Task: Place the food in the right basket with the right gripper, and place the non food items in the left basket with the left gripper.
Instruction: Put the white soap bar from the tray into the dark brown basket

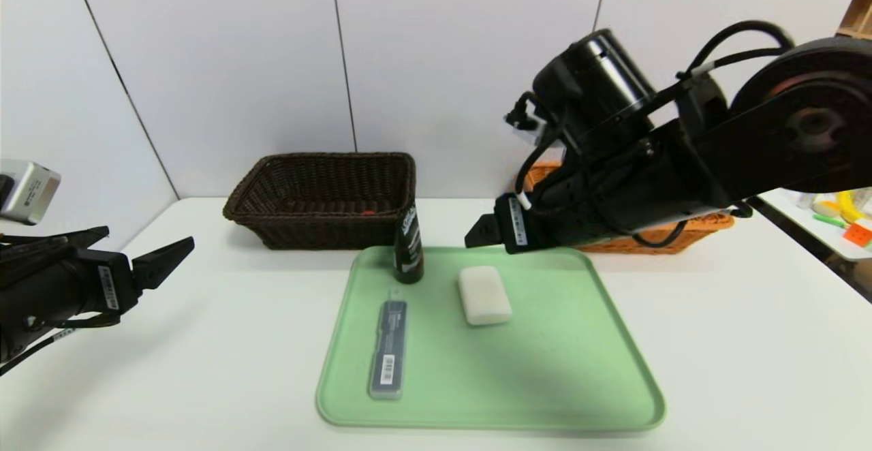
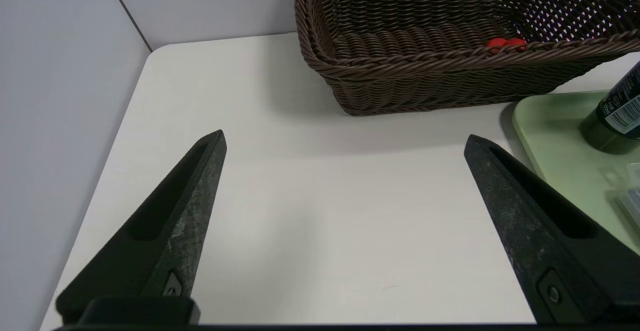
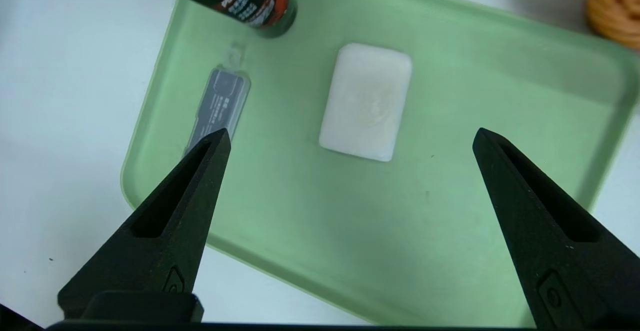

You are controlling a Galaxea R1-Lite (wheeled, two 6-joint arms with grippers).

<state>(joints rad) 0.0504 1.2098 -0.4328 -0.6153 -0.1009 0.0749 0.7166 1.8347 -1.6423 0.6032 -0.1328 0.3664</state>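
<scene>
Three items remain on the green tray (image 1: 613, 369); the white bar (image 1: 484, 294), long axis running front-to-back, lies just below the right gripper (image 3: 350, 141), fingers spread and empty, while the left gripper (image 2: 345, 141), equally spread, hovers well apart.

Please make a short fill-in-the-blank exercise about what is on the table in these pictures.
1. The white block lies on the ____ tray.
2. The dark bottle stands ____ at the tray's far edge.
3. A small red thing lies in the ____ basket.
4. The right gripper hangs over the tray with jaws ____.

Missing words: green; upright; brown; open
</scene>
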